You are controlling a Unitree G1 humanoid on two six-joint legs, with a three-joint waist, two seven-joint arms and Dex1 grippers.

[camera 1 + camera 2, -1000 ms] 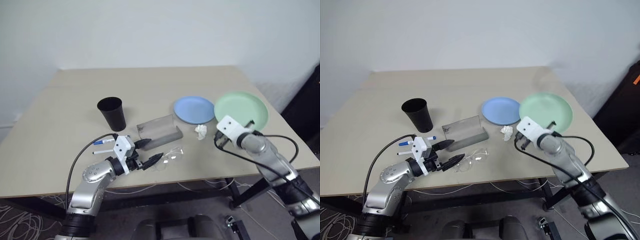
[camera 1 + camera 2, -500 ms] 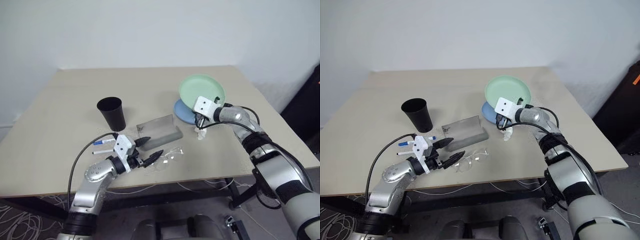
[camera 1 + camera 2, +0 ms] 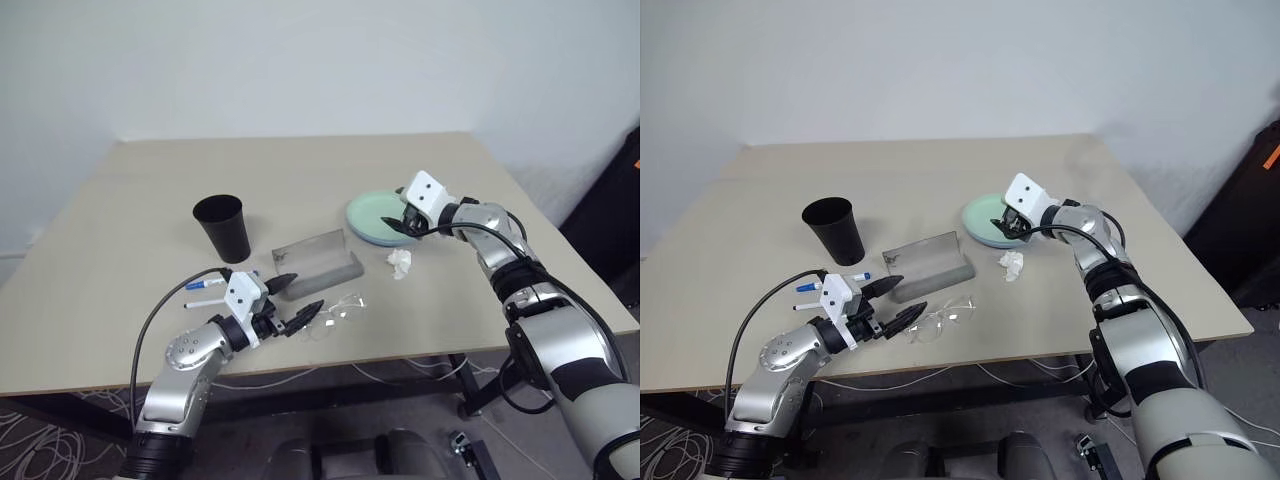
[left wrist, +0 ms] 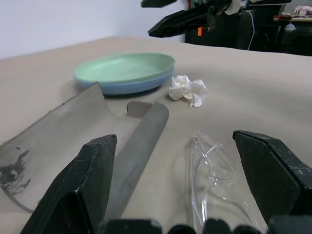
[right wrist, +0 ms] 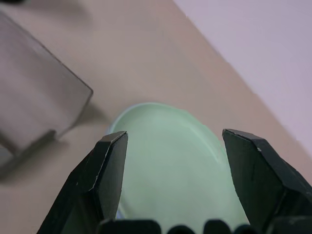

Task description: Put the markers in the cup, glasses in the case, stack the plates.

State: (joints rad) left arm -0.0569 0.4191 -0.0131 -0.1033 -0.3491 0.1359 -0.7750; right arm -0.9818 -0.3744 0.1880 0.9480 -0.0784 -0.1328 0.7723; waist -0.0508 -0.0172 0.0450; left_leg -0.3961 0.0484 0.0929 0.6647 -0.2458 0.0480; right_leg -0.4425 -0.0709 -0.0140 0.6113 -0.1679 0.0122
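The mint green plate (image 3: 372, 210) lies on top of the light blue plate (image 4: 122, 88), whose rim shows beneath it. My right gripper (image 3: 407, 224) hovers open just over the green plate's right side, holding nothing. The grey case (image 3: 320, 262) lies open at the table's middle, and the clear glasses (image 3: 340, 307) rest on the table in front of it. My left gripper (image 3: 309, 293) stands open beside the glasses, empty, pointing at them and the case. The black cup (image 3: 225, 228) stands upright to the left. The markers (image 3: 205, 290) lie near the front edge, partly hidden behind my left hand.
A crumpled white scrap of paper (image 3: 400, 262) lies in front of the plates. A black cable loops from my left arm over the table's front edge. Bare tabletop stretches behind the cup and plates.
My right gripper carried the green plate leftward from the table's right side, laid it on the blue plate and opened. The left gripper stayed put.
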